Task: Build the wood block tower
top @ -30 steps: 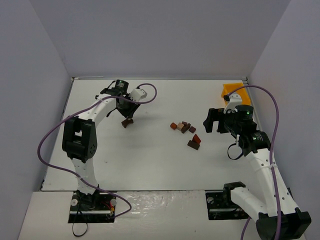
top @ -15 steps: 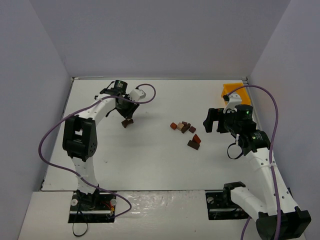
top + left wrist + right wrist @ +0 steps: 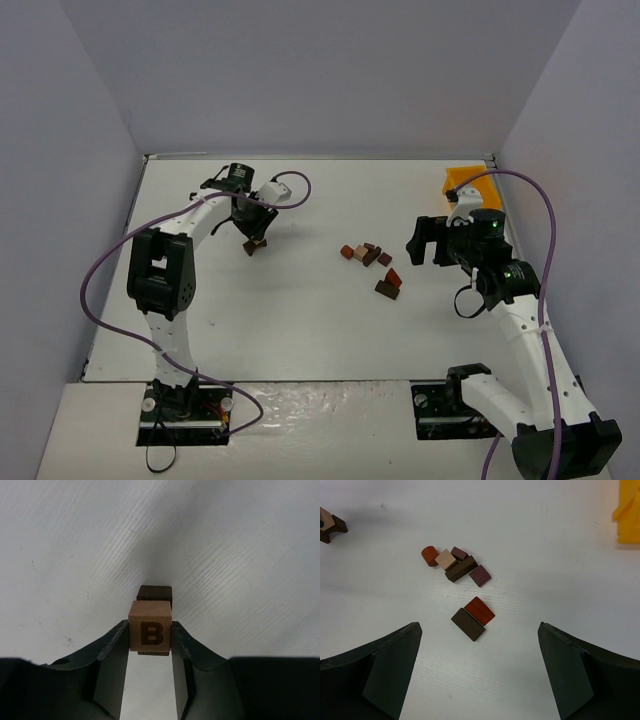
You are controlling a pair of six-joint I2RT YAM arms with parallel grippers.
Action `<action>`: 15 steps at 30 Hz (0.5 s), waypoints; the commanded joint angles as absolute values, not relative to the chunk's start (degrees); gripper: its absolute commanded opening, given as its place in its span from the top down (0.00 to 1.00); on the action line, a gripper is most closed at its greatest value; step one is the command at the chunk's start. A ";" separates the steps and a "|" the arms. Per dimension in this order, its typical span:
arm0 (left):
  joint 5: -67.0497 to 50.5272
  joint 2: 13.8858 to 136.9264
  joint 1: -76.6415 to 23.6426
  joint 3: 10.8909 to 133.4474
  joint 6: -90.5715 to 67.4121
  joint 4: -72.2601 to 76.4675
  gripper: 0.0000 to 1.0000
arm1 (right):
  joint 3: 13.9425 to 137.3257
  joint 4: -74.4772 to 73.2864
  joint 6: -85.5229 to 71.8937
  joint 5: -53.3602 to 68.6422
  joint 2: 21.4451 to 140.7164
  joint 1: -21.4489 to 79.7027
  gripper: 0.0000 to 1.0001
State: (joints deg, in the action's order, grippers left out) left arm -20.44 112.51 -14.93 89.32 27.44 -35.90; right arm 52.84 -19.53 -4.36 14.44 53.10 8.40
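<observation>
The yellow plastic bin (image 3: 626,515) stands far ahead and to the right of the right pincer (image 3: 478,628), and its inside cannot be seen. That pincer is spread wide above the loose wood blocks (image 3: 459,565) on the white tabletop (image 3: 545,570); between its fingers a flat dark brown bar (image 3: 468,624) runs lengthwise from far-left to near-right. The left pincer (image 3: 150,632) pinches a light tan cube (image 3: 150,625), its letter B upright and facing the wrist, directly over the tower's (image 3: 254,246) dark brown base block (image 3: 155,592).

Top block (image 3: 150,630) on tower (image 3: 254,246), left — loose blocks (image 3: 372,262) right.
</observation>
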 commanded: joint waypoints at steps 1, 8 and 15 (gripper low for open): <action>-22.41 110.65 -14.33 90.02 29.00 -34.63 1.00 | 55.11 -16.70 -3.69 15.27 53.44 8.96 0.00; -22.93 110.73 -14.33 89.82 29.36 -34.72 1.00 | 54.93 -16.71 -3.69 15.37 53.45 8.96 0.00; -23.19 110.65 -14.33 89.65 29.81 -34.80 1.00 | 54.93 -16.70 -3.69 15.47 53.51 8.96 0.00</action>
